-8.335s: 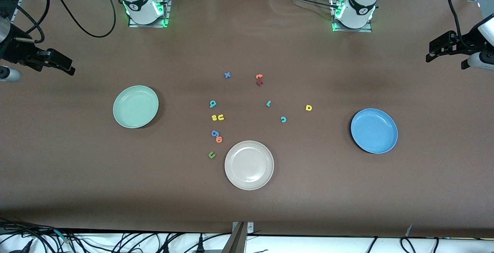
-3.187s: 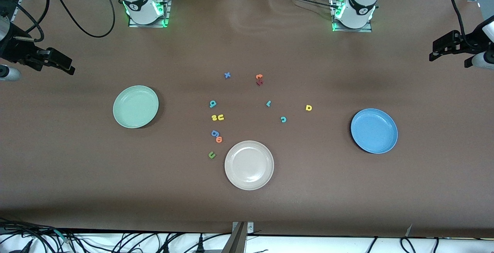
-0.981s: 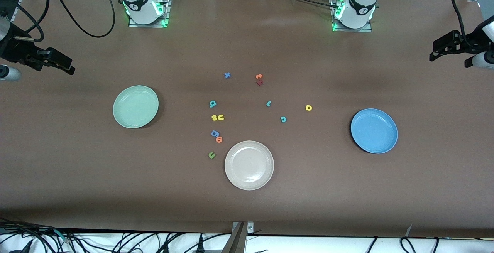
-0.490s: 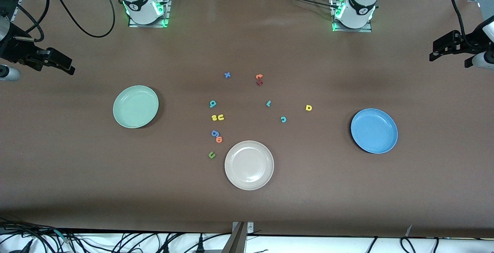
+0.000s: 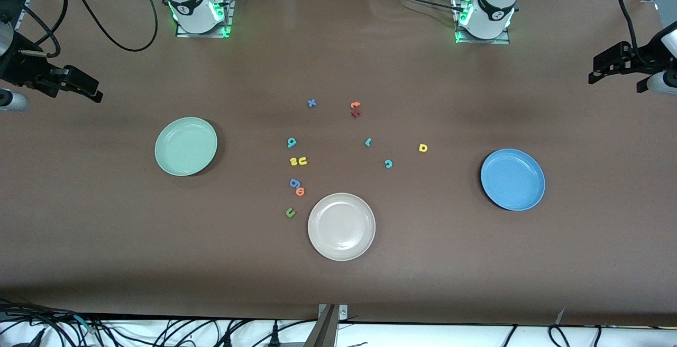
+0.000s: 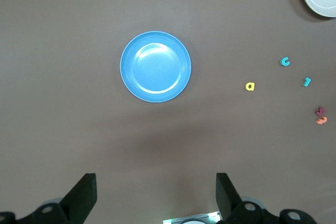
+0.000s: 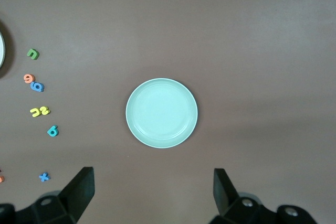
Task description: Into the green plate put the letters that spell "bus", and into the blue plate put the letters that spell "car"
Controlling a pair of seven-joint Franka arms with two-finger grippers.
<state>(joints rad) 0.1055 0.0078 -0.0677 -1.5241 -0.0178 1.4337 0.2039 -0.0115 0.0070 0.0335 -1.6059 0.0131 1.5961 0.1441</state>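
A robotics lab: two arm bases (image 5: 198, 11) bolted to a brown-covered tabletop (image 5: 338, 283), loose cables (image 5: 158, 331) along the frame's bottom edge.

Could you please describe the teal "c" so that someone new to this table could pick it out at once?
Start at the beige plate, nearest the front camera, and look a little farther from the camera, toward the blue plate. The teal "c" lies alone there on the bare table. Its nearest neighbours are a thin teal "r" and a yellow "a"; only the "c" is a teal open curl.
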